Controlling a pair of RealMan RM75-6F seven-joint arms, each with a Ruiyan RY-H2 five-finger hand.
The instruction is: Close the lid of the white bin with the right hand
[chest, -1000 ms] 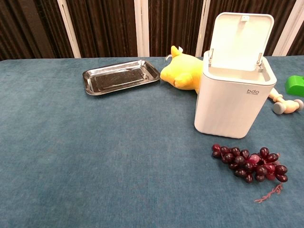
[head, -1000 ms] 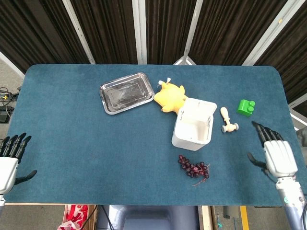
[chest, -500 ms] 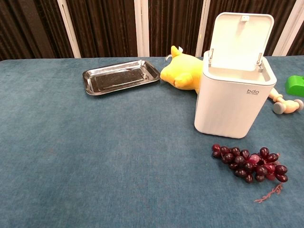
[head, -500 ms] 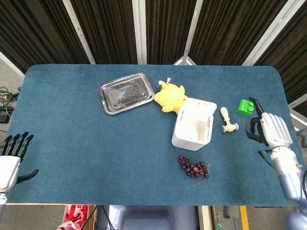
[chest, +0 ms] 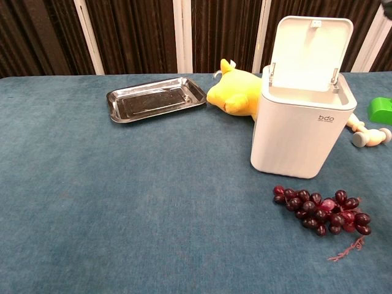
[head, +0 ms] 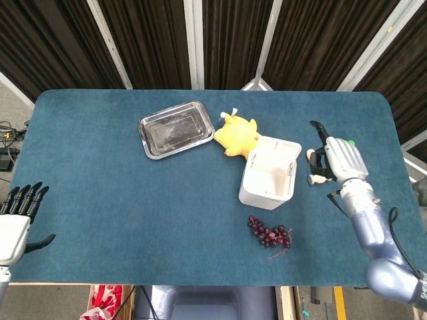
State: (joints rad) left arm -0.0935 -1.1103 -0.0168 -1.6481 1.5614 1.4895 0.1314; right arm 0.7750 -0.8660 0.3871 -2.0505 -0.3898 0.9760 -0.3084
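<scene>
The white bin (head: 267, 182) (chest: 302, 128) stands right of the table's middle with its lid (head: 279, 149) (chest: 310, 51) raised upright at the back. In the head view my right hand (head: 341, 160) hovers just right of the bin, over the wooden toy, fingers partly closed and holding nothing. My left hand (head: 17, 218) hangs at the table's near left corner, fingers apart and empty. Only a bit of my right hand shows in the chest view, at the top right corner.
A yellow plush toy (head: 237, 135) lies against the bin's far side. A steel tray (head: 175, 129) sits further left. Purple grapes (head: 270, 235) lie in front of the bin. A wooden toy (chest: 365, 134) and a green block (chest: 381, 110) lie to the bin's right.
My right hand has travelled from the table's near right edge up and leftward, now covering the green block in the head view. The bin and lid have not moved.
</scene>
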